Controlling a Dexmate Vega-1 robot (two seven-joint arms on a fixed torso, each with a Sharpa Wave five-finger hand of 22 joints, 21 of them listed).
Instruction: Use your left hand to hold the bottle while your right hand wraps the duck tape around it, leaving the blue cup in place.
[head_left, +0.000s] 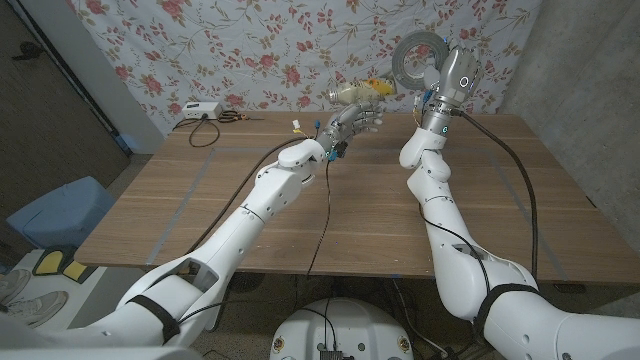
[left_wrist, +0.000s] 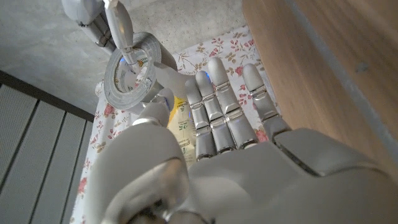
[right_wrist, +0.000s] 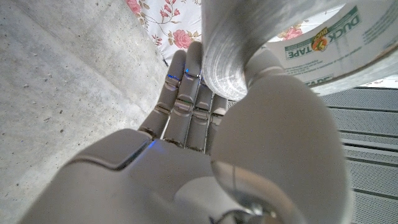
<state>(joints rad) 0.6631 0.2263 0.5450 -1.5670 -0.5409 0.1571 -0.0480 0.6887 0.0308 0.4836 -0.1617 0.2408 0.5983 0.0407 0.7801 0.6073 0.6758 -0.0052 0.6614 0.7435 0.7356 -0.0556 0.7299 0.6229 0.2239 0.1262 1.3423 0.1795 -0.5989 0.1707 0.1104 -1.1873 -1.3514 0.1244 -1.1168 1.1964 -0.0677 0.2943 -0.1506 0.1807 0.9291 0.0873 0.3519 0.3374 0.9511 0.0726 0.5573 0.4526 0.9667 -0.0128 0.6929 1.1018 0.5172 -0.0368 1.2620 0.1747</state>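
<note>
While left robot hand opens, bottle lies level.

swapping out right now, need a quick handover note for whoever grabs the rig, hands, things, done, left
Left hand: open near the bottle, raised above the far side of the table.
Right hand: holds the duck tape roll up in the air, close beside the bottle's yellow end.
Blue cup: I cannot make it out in these views.
Done: bottle and tape are both picked up and brought near each other.
Left: a strip of tape is visibly on the bottle; the wrapping remains, while the left hand is open.
</note>
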